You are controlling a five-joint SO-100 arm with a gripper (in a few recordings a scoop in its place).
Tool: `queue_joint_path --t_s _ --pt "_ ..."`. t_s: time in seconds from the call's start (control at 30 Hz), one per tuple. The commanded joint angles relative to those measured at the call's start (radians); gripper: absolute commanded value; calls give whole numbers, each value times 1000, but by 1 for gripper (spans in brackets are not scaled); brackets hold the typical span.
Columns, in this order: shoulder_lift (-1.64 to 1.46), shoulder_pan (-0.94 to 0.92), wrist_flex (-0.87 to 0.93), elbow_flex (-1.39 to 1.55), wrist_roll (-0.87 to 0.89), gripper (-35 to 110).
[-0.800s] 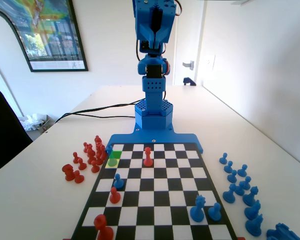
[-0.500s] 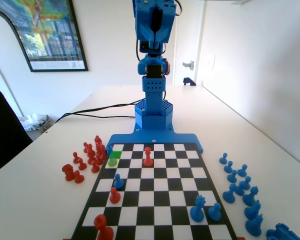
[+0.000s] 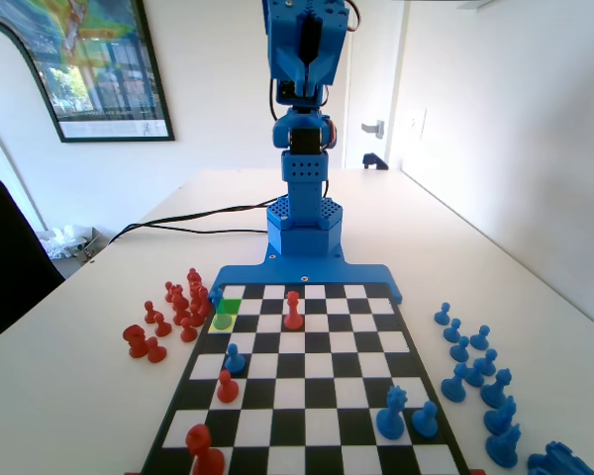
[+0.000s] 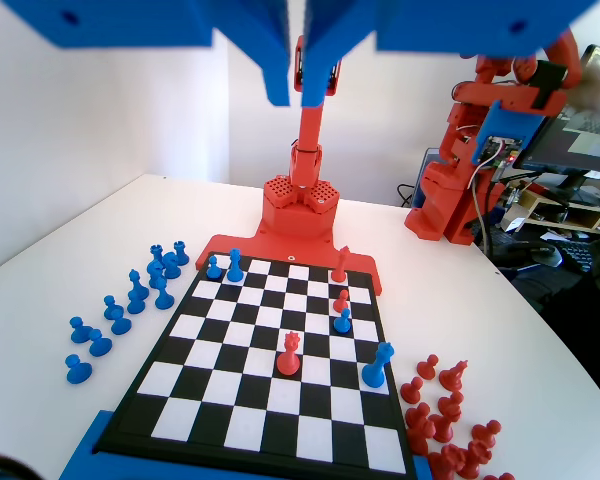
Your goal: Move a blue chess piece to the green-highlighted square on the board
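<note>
A tall blue piece (image 3: 223, 322) (image 4: 377, 364) stands on the yellow-tinted square at the board's left edge in the fixed view, looking greenish through the tint. The green-highlighted square (image 3: 230, 306) lies just beyond it, one square nearer the arm, and is bare. The blue arm (image 3: 304, 148) stands folded upright at the board's (image 3: 307, 396) far end. In the wrist view my gripper (image 4: 294, 98) hangs high above the board, jaws nearly together with nothing between them.
On the board stand a blue pawn (image 3: 235, 358), red pieces (image 3: 293, 310) (image 3: 228, 386) (image 3: 206, 451), a blue crowned piece (image 3: 391, 413) and another blue pawn (image 3: 425, 419). Spare red pieces (image 3: 173, 317) lie left of the board, spare blue ones (image 3: 475, 371) right.
</note>
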State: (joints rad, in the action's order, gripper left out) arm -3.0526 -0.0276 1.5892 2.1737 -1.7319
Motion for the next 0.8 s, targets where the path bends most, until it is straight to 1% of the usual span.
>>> queue_joint_path --t_s 0.0,0.6,0.77 --pt "-3 -9 -14 6 -6 4" --pt "-3 -9 -14 6 -6 6" --pt "-3 -9 -14 6 -6 3"
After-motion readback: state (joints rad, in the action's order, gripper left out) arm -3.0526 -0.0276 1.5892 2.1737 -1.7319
